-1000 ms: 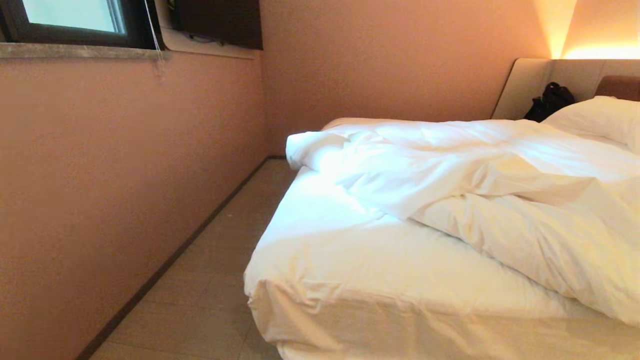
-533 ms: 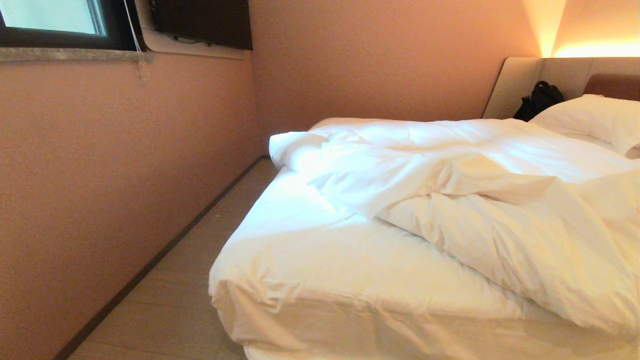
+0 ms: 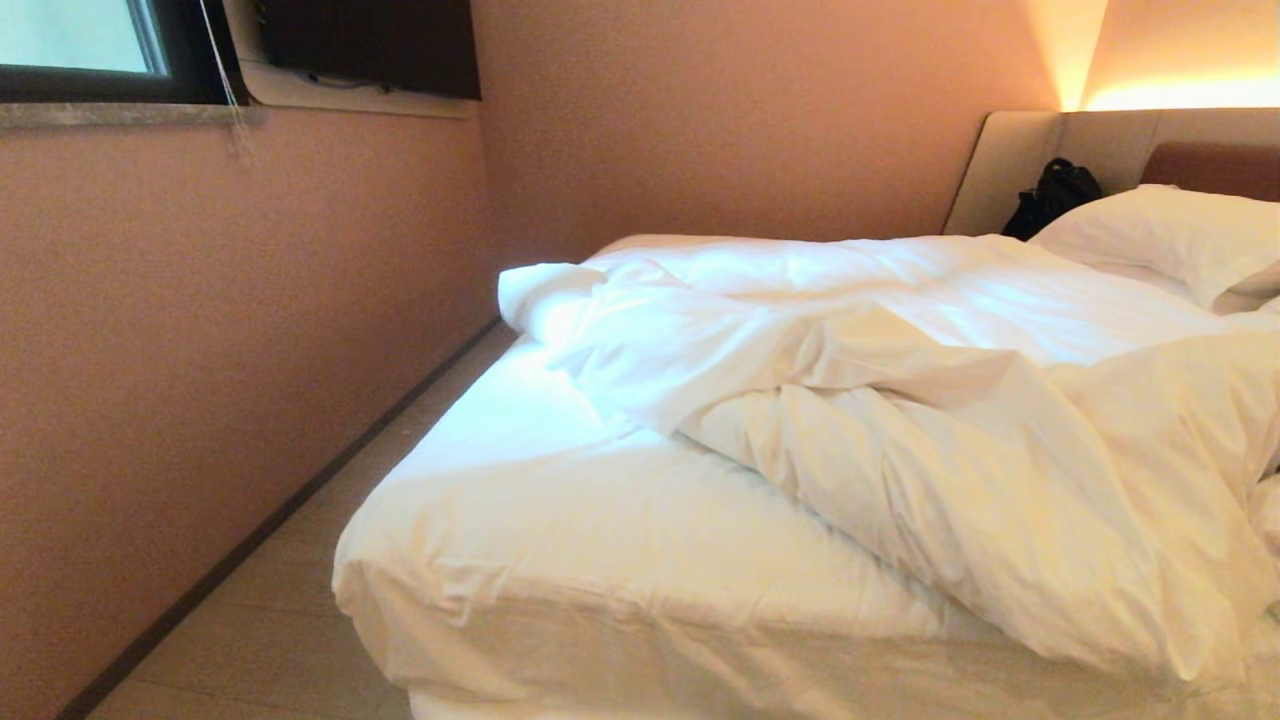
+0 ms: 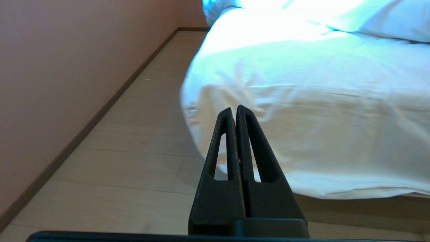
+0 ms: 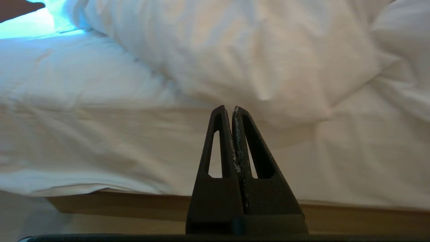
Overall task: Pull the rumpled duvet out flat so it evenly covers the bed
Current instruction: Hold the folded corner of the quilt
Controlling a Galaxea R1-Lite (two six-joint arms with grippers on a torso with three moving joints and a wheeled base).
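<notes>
Head view shows the bed (image 3: 560,540) from its foot corner, with neither arm in sight. The duvet (image 3: 900,400) lies rumpled in a thick heap across the middle and right of the mattress, one folded corner reaching toward the left edge near the wall side. The near left part of the mattress is bare, covered only by the fitted sheet (image 3: 520,520). A pillow (image 3: 1170,235) rests at the head end against the padded headboard (image 3: 1090,145), and a black bag (image 3: 1050,195) sits in the corner beside it. A strip of floor (image 3: 270,620) runs between the bed and the pink wall (image 3: 200,350), under a window (image 3: 70,45).

In the left wrist view, the left hand (image 4: 235,111) is held low and level, its two fingers pressed together with nothing between them, pointing at the sheeted corner of the mattress without touching it.

In the right wrist view, the right hand (image 5: 231,111) is in the same level pose, fingers pressed together and empty, aimed at the side of the mattress where the duvet bulges over the edge. It is apart from the fabric.
</notes>
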